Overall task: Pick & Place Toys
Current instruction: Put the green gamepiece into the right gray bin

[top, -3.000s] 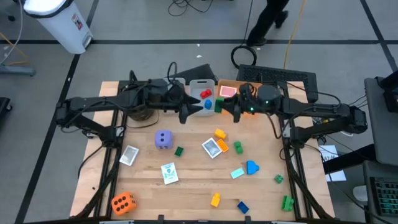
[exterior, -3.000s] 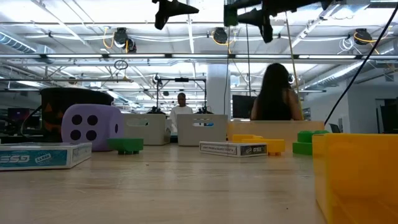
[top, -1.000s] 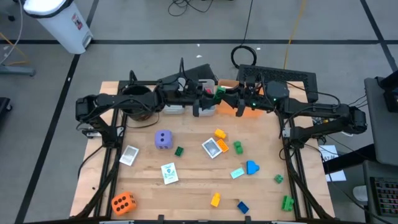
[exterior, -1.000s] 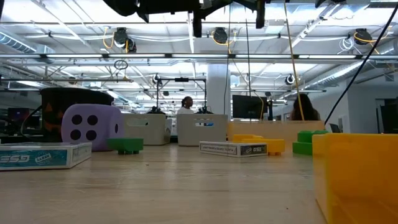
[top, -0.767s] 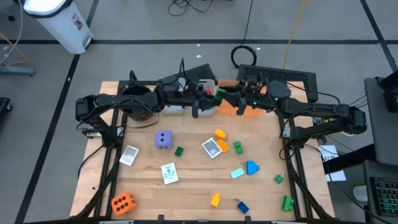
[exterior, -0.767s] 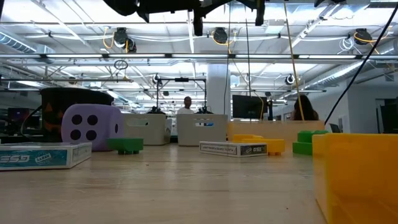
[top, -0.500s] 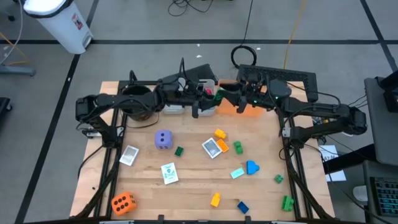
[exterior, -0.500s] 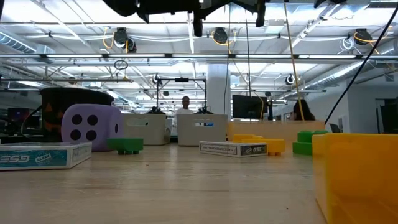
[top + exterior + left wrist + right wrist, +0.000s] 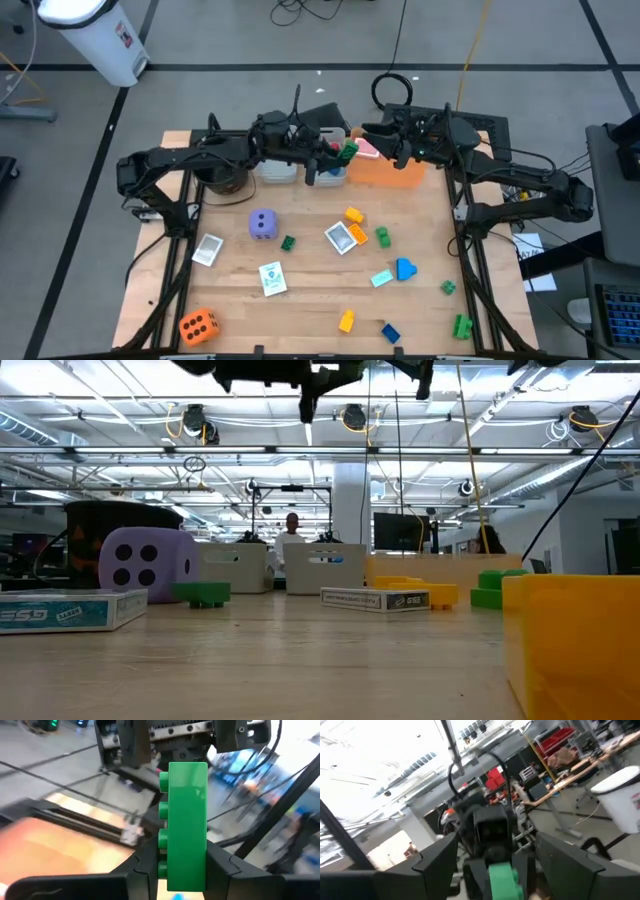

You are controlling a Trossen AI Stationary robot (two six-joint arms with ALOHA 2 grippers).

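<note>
Wood tabletop (image 9: pixel 300 290) is cluttered: purple die (image 9: pixel 263 224), orange die (image 9: pixel 198 325), three picture cards (image 9: pixel 272 278), plus loose green, yellow, orange and blue bricks scattered over the middle and right-hand side. Grey bins (image 9: pixel 325 150) and orange tray (image 9: pixel 390 168) sit along the far edge, with a dark round pot (image 9: pixel 222 175) beside the left arm.

Left gripper (image 9: pixel 340 155) is raised above the bins, fingers clamped on a green brick (image 9: pixel 186 825); wrist view shows it pinched upright between both pads. Right gripper (image 9: pixel 378 135) hangs just across from it over the tray, fingers spread apart, holding nothing.

Room: open-plan lab, grey floor with dark tape lines, white bin (image 9: pixel 95 35) at far left, ceiling pipes and strip lights. Person (image 9: pixel 291 530) stands far behind the table.
</note>
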